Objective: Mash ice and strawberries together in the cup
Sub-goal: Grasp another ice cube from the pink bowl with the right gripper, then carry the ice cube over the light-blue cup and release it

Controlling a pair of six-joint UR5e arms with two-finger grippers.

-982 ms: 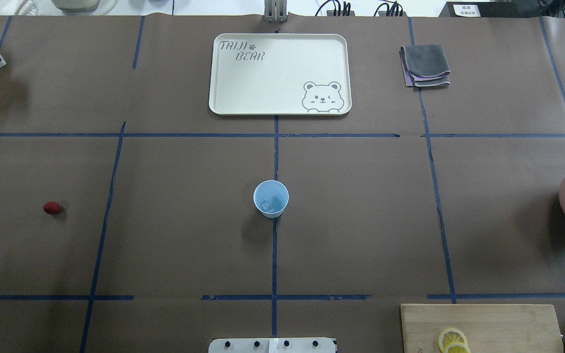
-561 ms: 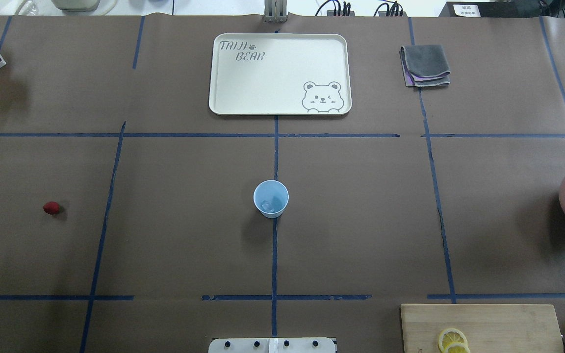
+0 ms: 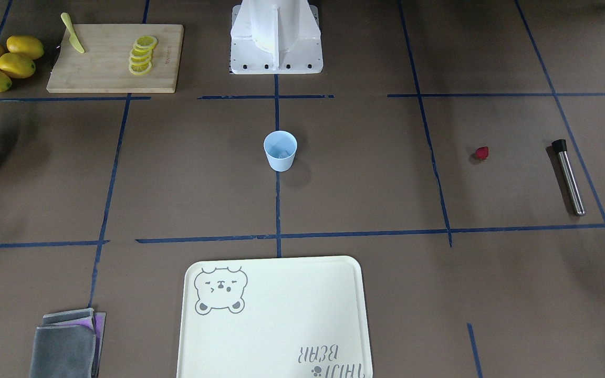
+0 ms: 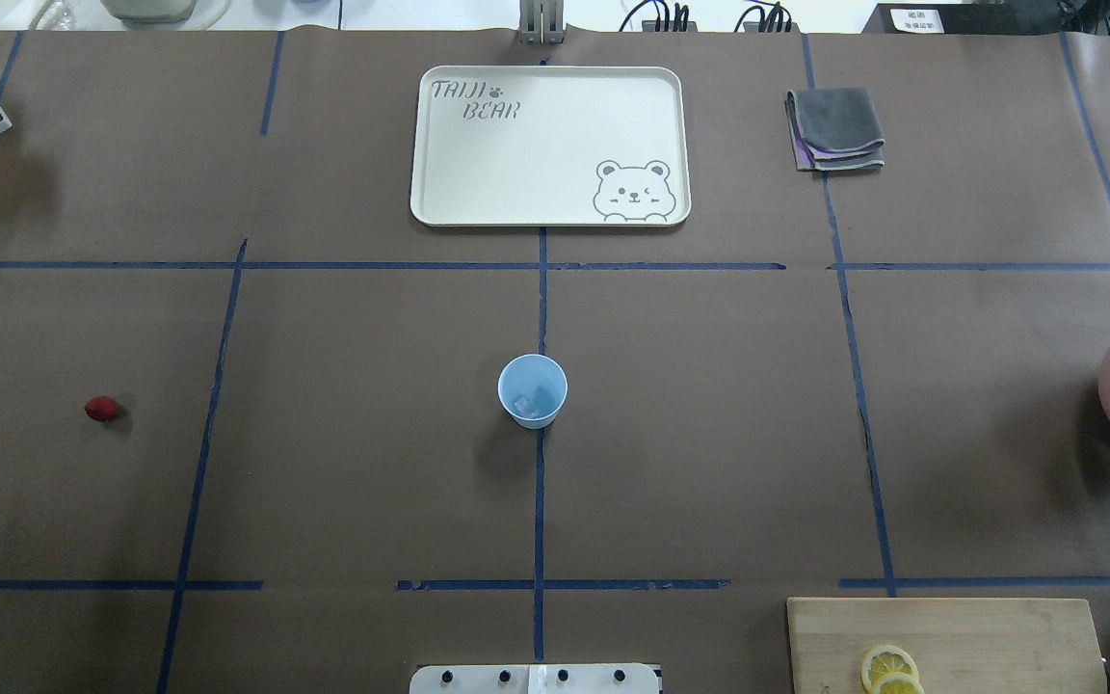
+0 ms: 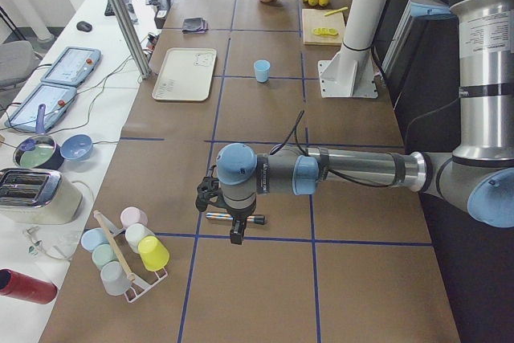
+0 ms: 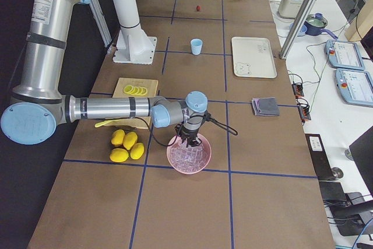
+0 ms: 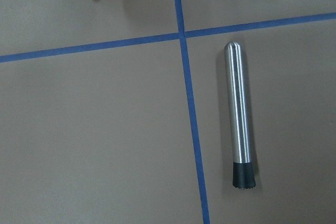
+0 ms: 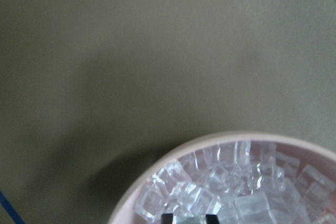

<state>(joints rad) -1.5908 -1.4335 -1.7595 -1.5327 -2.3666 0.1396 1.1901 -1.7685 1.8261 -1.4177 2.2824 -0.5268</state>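
The light-blue cup (image 4: 532,390) stands upright at the table's middle and also shows in the front view (image 3: 280,150). A few clear ice chunks (image 4: 522,403) lie in its bottom. The dark-red strawberry (image 4: 101,409) lies alone on the paper far to the left. My right gripper (image 8: 189,217) is low over the pink bowl of ice (image 6: 188,154). Its dark fingertips (image 8: 167,217) stand one cube's width apart, with a pale ice chunk between them. My left gripper (image 5: 235,234) hovers above a steel muddler (image 7: 240,129); it is open.
A cream bear tray (image 4: 439,207) lies beyond the cup and a folded grey cloth (image 4: 836,128) at the far right. A cutting board (image 3: 108,73) with lemon slices, a knife and whole lemons (image 3: 3,60) is near the robot's base. A rack of cups (image 5: 128,251) stands at the left end.
A dark tip of my right gripper has come into the overhead view over the pink bowl's ice at the right edge. The cup, the strawberry and the muddler have not moved.
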